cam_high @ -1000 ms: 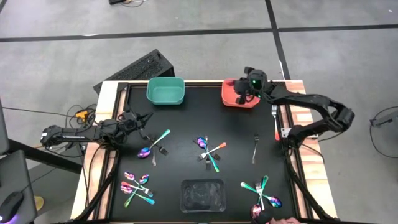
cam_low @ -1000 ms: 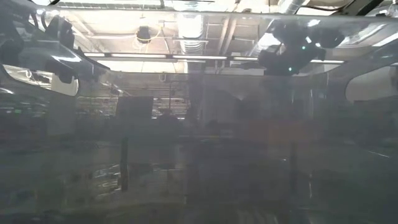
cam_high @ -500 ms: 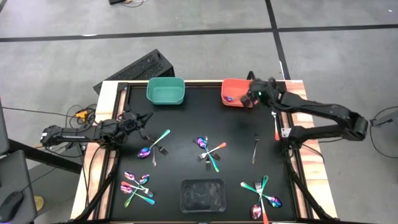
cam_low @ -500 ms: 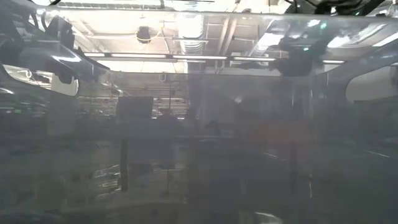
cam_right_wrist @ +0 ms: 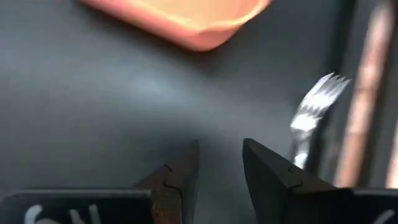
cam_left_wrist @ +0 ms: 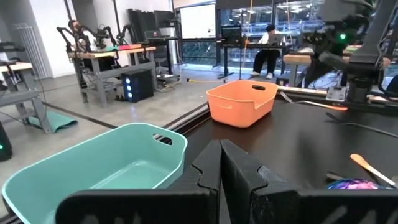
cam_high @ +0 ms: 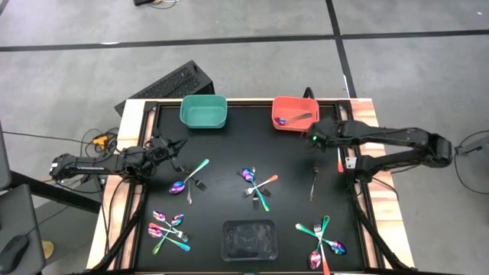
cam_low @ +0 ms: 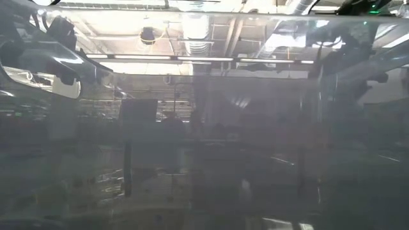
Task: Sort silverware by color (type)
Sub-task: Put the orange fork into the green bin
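No text, label, brand, number or sign can be read in any view. Pale marks show on the right gripper's (cam_right_wrist: 219, 163) housing behind its fingers, too cut off to make out.

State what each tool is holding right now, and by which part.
Nothing is held. The right tool is open and empty, near the orange bin. The left tool is shut on nothing, by the teal bin.
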`<state>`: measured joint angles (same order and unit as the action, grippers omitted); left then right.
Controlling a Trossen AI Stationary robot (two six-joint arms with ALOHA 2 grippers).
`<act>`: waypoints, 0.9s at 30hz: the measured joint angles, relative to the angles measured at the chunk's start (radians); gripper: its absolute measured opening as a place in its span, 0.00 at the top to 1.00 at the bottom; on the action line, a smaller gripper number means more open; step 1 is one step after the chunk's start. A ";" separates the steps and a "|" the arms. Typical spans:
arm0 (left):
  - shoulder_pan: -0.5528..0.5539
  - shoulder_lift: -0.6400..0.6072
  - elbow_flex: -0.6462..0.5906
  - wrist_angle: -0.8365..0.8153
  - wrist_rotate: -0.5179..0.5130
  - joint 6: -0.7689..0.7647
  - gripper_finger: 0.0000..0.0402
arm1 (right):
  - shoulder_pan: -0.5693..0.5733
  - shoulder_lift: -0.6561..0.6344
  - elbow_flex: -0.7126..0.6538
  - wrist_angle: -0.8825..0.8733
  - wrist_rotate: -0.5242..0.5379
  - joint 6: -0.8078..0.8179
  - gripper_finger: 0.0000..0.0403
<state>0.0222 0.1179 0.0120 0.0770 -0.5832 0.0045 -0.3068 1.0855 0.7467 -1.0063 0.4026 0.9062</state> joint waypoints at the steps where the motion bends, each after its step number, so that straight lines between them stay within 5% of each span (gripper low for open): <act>1: 0.000 0.000 0.000 0.000 0.000 -0.001 1.00 | 0.034 0.020 0.000 0.017 -0.008 0.021 0.66; 7: 0.000 0.000 0.000 0.000 0.001 0.003 1.00 | 0.229 0.153 0.000 0.236 -0.008 0.057 0.66; 10: 0.000 0.000 0.000 0.000 0.003 0.003 1.00 | 0.261 0.219 0.001 0.202 0.015 0.129 0.66; 19: 0.000 0.000 0.000 -0.001 0.065 -0.026 1.00 | 0.191 0.332 -0.001 -0.269 0.029 0.448 0.66; 27: 0.000 0.000 0.000 -0.001 0.064 -0.027 1.00 | 0.047 0.428 -0.001 -0.288 0.036 0.349 0.71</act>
<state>0.0219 0.1181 0.0120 0.0761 -0.5190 -0.0227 -0.2594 1.5138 0.7460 -1.2939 0.4387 1.2550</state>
